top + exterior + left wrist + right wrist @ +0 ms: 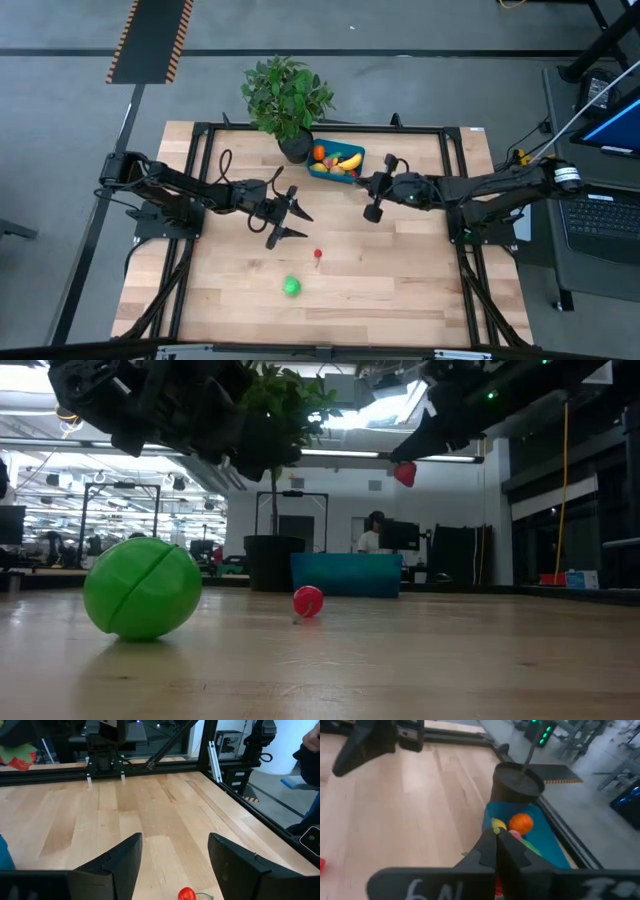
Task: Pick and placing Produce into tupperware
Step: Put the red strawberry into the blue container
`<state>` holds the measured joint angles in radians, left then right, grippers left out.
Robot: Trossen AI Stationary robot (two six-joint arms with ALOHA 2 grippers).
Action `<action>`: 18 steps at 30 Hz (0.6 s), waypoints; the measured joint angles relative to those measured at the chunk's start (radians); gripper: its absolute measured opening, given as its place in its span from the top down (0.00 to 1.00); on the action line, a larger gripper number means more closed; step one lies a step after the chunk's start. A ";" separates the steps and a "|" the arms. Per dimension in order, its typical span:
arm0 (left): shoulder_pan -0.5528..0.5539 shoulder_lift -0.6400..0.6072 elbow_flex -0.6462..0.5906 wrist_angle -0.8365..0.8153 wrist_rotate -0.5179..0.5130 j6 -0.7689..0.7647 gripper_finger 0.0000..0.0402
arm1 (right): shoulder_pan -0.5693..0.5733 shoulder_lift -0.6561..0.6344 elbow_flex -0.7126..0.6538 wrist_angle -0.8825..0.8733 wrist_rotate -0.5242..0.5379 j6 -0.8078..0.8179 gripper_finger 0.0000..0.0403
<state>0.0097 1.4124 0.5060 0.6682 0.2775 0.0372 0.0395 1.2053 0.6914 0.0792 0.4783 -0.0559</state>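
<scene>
Your right hand (372, 213) — clamped on a red piece (404, 474) — hangs beside the tupperware (336, 162); your left hand (293, 222) gapes (nothing held) farther off, near the cherry (318, 255).

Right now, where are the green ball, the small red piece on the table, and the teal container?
green ball (291, 287): high view, centre of its top.
small red piece (308, 601): low view, middle of its round body.
teal container (345, 575): low view, its near side wall.

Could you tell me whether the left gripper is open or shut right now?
Open: the left gripper has its fingers spread apart, nothing between them.
</scene>
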 joint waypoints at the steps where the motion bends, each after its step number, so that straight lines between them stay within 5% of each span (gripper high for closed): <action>1: 0.000 0.000 0.000 -0.002 0.000 0.000 0.46 | -0.012 0.001 0.000 -0.003 -0.020 -0.001 1.00; 18: 0.000 0.001 0.000 -0.058 0.000 0.002 0.47 | -0.341 0.094 0.000 0.086 -0.535 -0.027 1.00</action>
<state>0.0097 1.4134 0.5060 0.6103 0.2772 0.0388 -0.3014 1.2994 0.6914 0.1649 -0.0571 -0.0833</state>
